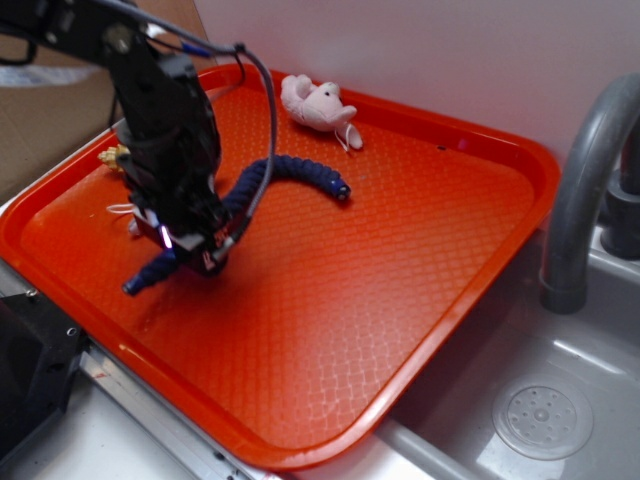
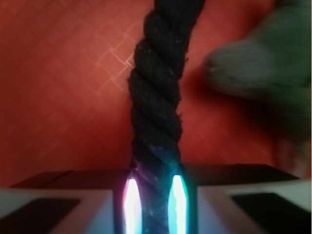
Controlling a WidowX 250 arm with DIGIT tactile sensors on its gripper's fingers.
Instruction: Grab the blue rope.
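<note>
where the black robot arm reaches down over the left part of the large orange-red plastic tray (image 1: 420, 300) with its diamond-textured floor, the black gripper (image 1: 195, 255) is clamped narrowly on the thick, twisted navy-blue rope (image 1: 285, 168), holding it near one end. in the wrist view the rope (image 2: 156, 107) runs straight up the middle of the picture, pinched between the two pale finger pads (image 2: 130, 202), each lit by a thin glowing strip where it meets the strands. in the exterior view the rope curves from a short dark tail sticking out at the lower left of the gripper, up under the arm, then arcs over to the right and ends in a shiny bound tip lying on the tray floor. a small pink and white plush toy (image 1: 318, 105) lies near the tray's far rim, apart from the rope. a blurred grey-green soft shape (image 2: 263, 68) sits just right of the rope in the wrist view. a curved grey metal faucet (image 1: 585, 190) rises over the grey sink (image 1: 545, 415) beside the tray's right edge.
</note>
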